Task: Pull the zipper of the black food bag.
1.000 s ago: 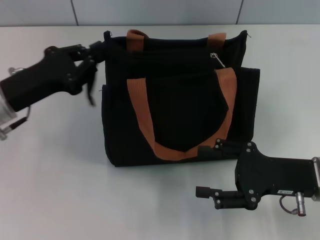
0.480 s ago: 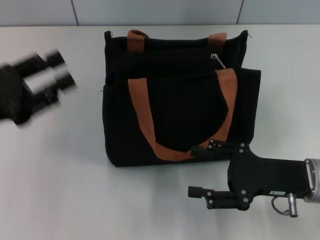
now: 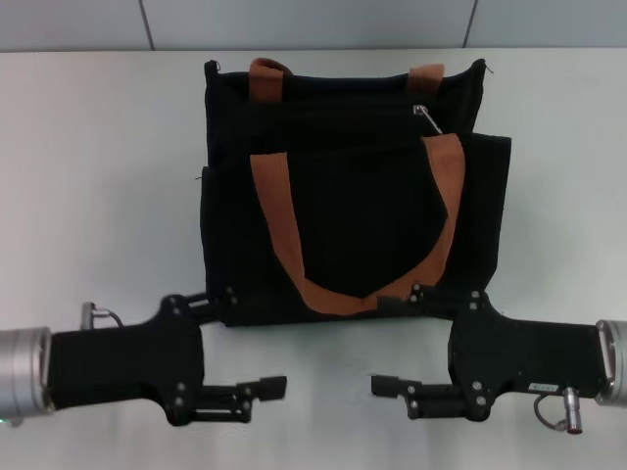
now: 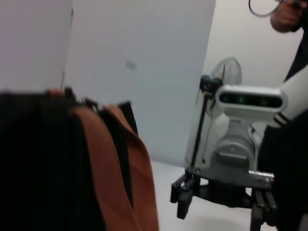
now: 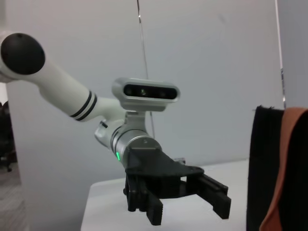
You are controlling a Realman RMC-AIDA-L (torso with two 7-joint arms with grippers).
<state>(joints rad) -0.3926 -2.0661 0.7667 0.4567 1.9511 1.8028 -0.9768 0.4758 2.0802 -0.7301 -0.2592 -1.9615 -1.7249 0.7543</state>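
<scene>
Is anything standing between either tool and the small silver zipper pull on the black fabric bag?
The bag's own body does. Both the left tool and the right tool sit at the near side of the black fabric food bag, open; the silver zipper pull lies across its top, beyond the orange-brown strap handle.
</scene>
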